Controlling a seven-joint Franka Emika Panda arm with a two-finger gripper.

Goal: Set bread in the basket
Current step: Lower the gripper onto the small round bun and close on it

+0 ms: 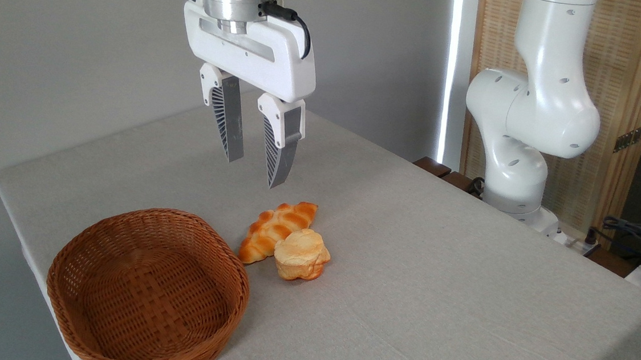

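The white two-finger gripper (253,160) hangs fully open and empty above the small pale-golden bun (301,254); next it needs lowering onto it, clear of the empty brown wicker basket (92,242)

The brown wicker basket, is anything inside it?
No. The oval brown woven wicker basket shows only its bare woven bottom. The near wall's inner side is hidden by its rim.

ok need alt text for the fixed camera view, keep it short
An open end effector hangs above a small bun touching a braided loaf on a grey table. An empty wicker basket sits to their left.
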